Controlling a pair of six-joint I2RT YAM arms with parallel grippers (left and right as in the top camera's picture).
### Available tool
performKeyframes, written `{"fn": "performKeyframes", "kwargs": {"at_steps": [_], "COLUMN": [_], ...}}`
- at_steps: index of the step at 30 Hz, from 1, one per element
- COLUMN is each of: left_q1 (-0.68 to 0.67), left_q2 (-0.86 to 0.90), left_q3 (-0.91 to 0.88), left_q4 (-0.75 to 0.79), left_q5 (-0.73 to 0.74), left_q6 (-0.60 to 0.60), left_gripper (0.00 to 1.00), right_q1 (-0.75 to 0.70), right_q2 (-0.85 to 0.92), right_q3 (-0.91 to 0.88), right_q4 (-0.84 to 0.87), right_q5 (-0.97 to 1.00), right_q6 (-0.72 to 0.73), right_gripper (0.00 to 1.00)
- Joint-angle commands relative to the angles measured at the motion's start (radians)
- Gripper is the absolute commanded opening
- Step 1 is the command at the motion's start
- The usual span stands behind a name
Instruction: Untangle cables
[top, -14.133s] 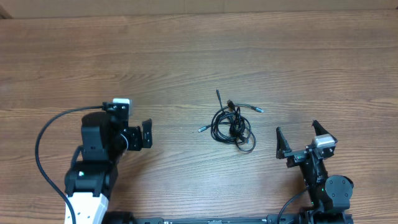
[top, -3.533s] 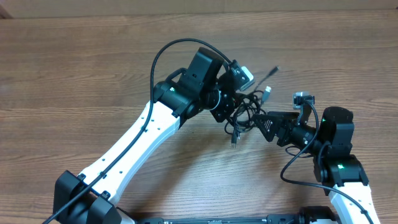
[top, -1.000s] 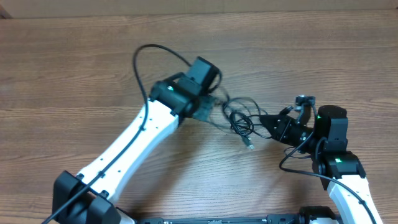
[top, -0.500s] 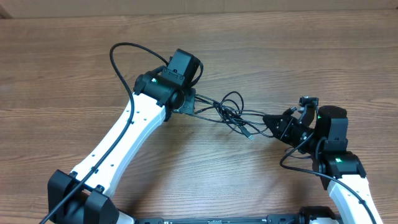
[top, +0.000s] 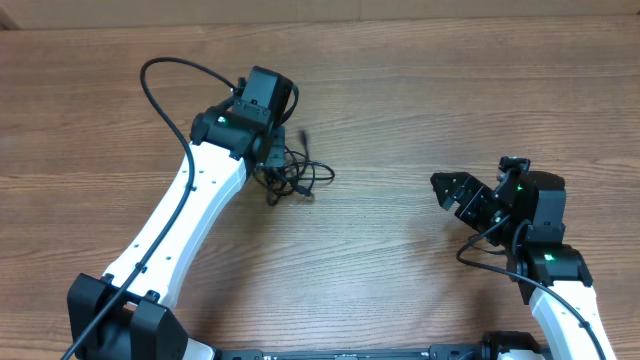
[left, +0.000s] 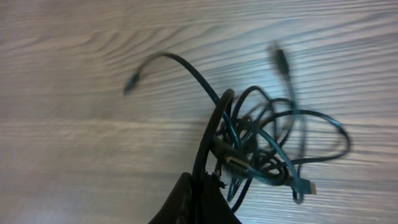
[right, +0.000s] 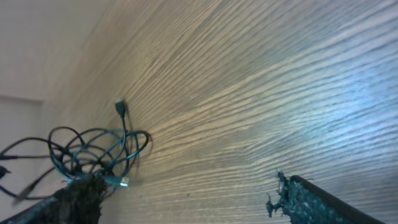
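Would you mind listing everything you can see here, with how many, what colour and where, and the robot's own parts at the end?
table: one, brown wood grain, fills all three views.
cable bundle: one tangled clump, dark cables with small plug ends sticking out, left of centre at the left gripper's tips; how many separate cables it holds cannot be told.
left arm: one, white and black, reaching from the near left edge up to the bundle.
right arm: one, white and black, at the near right.
left gripper: one, black, closed on a strand of the bundle.
right gripper: one, black, open and empty, well apart from the bundle.
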Motion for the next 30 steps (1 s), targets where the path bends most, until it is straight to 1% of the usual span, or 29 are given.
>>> {"fn": "performKeyframes", "kwargs": {"at_steps": [1, 5, 7, 8, 12, 15, 17, 20, 22, 26, 30], "left_q1": [-0.011, -0.011, -0.011, -0.011, -0.011, -0.011, -0.01, -0.006, -0.006, 0.008, 0.044], "left_q2": [-0.018, -0.018, -0.018, -0.018, -0.018, -0.018, -0.018, -0.018, -0.019, -0.021, -0.024], "left_q3": [0.013, 0.013, 0.013, 0.013, 0.014, 0.014, 0.014, 0.016, 0.017, 0.019, 0.019], "left_q4": [0.037, 0.084, 0.106, 0.122, 0.15, 0.159, 0.166, 0.176, 0.181, 0.184, 0.188], "left_q5": [0.159, 0.34, 0.438, 0.529, 0.766, 0.959, 1.062, 1.157, 1.205, 1.273, 1.398], "left_q6": [0.134, 0.238, 0.285, 0.33, 0.459, 0.55, 0.563, 0.563, 0.563, 0.563, 0.563], "left_gripper": [0.04, 0.04, 0.04, 0.04, 0.04, 0.04, 0.04, 0.04, 0.04, 0.04, 0.04], "right_q1": [-0.002, -0.002, -0.002, -0.002, -0.002, -0.001, -0.001, -0.001, -0.001, -0.001, -0.001], "right_q2": [-0.003, -0.003, -0.003, -0.003, -0.003, -0.003, -0.003, -0.003, -0.003, -0.003, -0.003], "right_q3": [0.019, 0.019, 0.019, 0.019, 0.019, 0.019, 0.019, 0.019, 0.019, 0.019, 0.019], "right_q4": [0.006, 0.02, 0.035, 0.049, 0.078, 0.079, 0.076, 0.069, 0.064, 0.062, 0.062], "right_q5": [0.021, -0.016, -0.055, -0.093, -0.214, -0.263, -0.276, -0.285, -0.284, -0.279, -0.279], "right_q6": [0.0, -0.007, -0.04, -0.086, -0.235, -0.327, -0.364, -0.405, -0.419, -0.435, -0.435], "right_gripper": [0.98, 1.0, 1.0, 1.0, 1.0, 1.0, 1.0, 1.0, 1.0, 0.94, 0.93]}}
